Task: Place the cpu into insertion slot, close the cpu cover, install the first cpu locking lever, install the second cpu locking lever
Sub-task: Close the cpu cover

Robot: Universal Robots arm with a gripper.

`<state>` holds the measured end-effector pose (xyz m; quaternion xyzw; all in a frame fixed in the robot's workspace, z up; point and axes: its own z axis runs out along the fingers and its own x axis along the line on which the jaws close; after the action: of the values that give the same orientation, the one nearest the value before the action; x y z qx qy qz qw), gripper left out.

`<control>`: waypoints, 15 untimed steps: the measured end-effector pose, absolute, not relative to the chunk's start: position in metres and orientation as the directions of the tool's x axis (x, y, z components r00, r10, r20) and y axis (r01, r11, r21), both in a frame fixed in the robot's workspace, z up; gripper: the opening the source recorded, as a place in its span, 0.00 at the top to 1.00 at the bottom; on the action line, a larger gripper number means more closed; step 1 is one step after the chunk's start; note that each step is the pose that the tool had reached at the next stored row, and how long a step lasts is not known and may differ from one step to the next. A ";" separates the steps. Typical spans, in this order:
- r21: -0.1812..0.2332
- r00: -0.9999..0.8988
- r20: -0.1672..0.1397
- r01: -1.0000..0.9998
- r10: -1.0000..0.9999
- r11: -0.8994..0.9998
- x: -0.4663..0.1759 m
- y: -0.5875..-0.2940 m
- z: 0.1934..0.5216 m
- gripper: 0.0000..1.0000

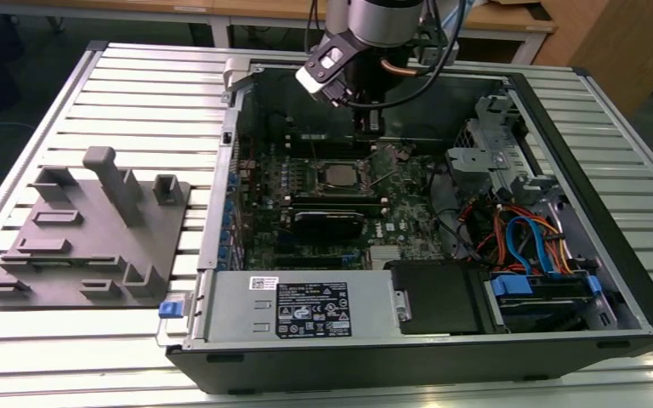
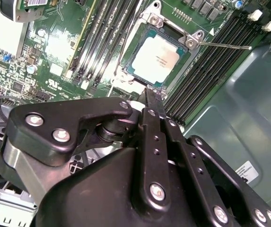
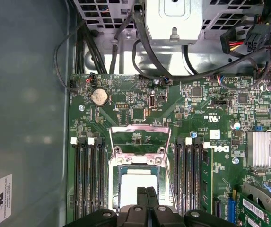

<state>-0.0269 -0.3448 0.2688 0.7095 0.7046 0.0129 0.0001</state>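
The cpu (image 2: pixel 156 59), a silver-topped square chip, lies in the insertion slot (image 2: pixel 134 74) on the green motherboard; the exterior view shows the cpu (image 1: pixel 336 176) mid-board. In the first wrist view the cpu cover (image 3: pixel 139 128), a thin metal frame, stands swung up off the cpu (image 3: pixel 136 182). A thin locking lever (image 2: pixel 227 46) sticks out sideways from the socket corner. My gripper (image 2: pixel 149 93) hovers at the socket's edge with its two black fingers pressed together and nothing between them. It also appears in the first wrist view (image 3: pixel 147 191) and the exterior view (image 1: pixel 366 127).
Long black memory slots (image 3: pixel 89 179) flank the socket on both sides. An expansion card sits just past the slots on one side. The case holds a power supply (image 1: pixel 292 308), a drive cage (image 1: pixel 479 157) and coloured cables (image 1: pixel 530 238). A grey fixture plate (image 1: pixel 88 229) lies outside the case.
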 end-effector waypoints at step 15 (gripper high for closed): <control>0.018 0.007 0.018 1.000 1.000 -0.007 -0.023 -0.345 0.269 0.90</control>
<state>-0.0232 -0.3448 0.2692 0.7094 0.7046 0.0128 0.0002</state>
